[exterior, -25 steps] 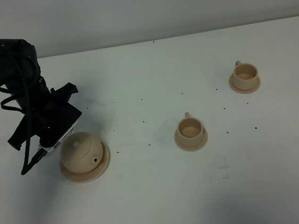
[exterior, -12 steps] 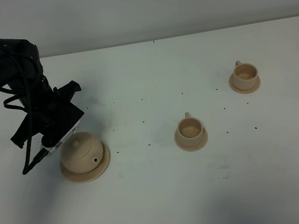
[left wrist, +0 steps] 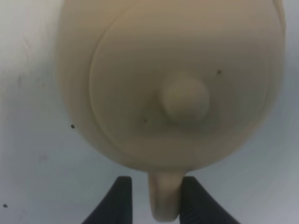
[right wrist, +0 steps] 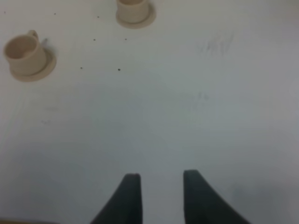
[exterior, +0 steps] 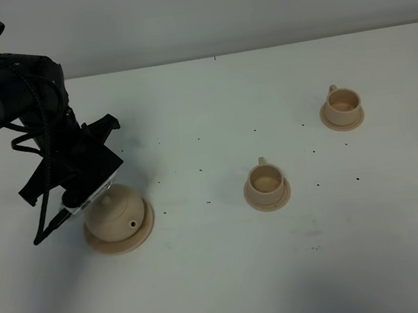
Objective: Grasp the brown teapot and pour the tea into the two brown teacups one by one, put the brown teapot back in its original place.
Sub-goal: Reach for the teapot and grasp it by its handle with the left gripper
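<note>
Surface: white table (exterior: 229,274) with small dark specks, against a pale wall.

Exterior high, teapot: the brown teapot (exterior: 115,214) sits on its wide saucer (exterior: 146,227) at the left of the table, lid on, spout hole turned toward the front edge.

Exterior high, left arm: I see the left gripper (exterior: 86,198) low at the pot's far-left side, its black body hiding the fingertips.

Exterior high, cups: the near teacup (exterior: 266,181) stands mid-table and the far teacup (exterior: 342,103) to the right and further back. Each sits on its own small saucer, well apart from the pot.

Left wrist, grip: the pot's loop handle (left wrist: 163,198) lies between the two fingers (left wrist: 120,201). One finger looks to be against it, while a sliver of table shows beside the other, so I cannot tell whether the clamp is firm.

Right wrist, tool: the right gripper (right wrist: 159,179) hangs released over bare table, nothing between its fingers. Both cups are far from it.

Step in hand: by my reading, this is the grasp on the teapot's handle. No pouring has begun.

Next move: I would confirm the squeeze on the handle, lift straight off the saucer with the pot level, then carry it toward the near cup.
</note>
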### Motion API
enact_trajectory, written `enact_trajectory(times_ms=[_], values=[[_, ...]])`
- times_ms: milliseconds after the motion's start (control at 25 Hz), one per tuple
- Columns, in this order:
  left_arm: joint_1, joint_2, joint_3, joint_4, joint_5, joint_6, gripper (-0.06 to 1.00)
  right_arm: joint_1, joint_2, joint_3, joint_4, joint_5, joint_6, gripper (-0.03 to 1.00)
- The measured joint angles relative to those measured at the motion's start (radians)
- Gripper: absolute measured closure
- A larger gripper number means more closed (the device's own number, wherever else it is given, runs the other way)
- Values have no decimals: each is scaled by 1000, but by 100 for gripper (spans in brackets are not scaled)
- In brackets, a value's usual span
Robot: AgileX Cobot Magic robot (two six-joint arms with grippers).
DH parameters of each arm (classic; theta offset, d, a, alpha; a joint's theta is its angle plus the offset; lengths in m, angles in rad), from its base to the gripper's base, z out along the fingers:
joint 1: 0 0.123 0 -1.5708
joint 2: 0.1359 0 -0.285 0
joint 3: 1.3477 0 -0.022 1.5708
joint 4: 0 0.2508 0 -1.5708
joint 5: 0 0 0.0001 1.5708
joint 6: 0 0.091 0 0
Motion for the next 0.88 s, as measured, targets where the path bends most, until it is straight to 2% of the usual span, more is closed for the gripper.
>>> enact_trajectory(times_ms=[880], values=[[-26, 27, 0, 63, -12, 0, 68, 0, 0, 0, 0, 0, 0, 73]])
